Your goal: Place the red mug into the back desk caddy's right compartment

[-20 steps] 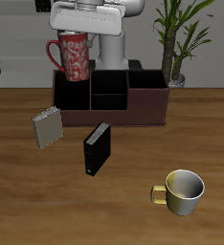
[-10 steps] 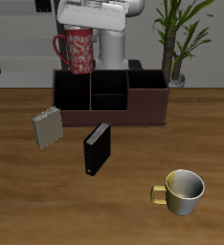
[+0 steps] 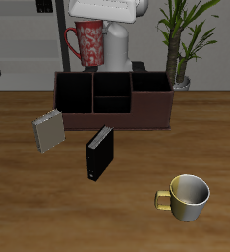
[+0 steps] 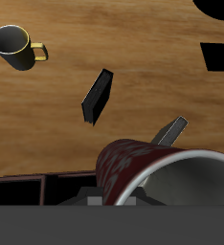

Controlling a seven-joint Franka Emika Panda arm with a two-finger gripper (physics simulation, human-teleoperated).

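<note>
The red mug (image 3: 87,45) with its pale speckled pattern hangs high in the air above the back edge of the back desk caddy (image 3: 112,120), handle pointing away from the plant. My gripper (image 3: 94,24) is shut on its rim from above. The caddy is a long dark brown box. Its wide right compartment (image 3: 152,92) lies toward the plant end, below and to the side of the mug. In the wrist view the mug (image 4: 147,165) fills the foreground with its grey inside showing, and the caddy's edge (image 4: 33,188) lies under it.
A yellowish-cream mug (image 3: 189,195) stands near the table's front edge. A small upright black book (image 3: 99,152) and a tilted grey book (image 3: 48,130) stand in front of the caddy. A potted plant (image 3: 180,44) stands behind the caddy's wide end.
The gripper has carried the red mug higher and a little along the caddy toward the plant end. Nothing on the table has moved.
</note>
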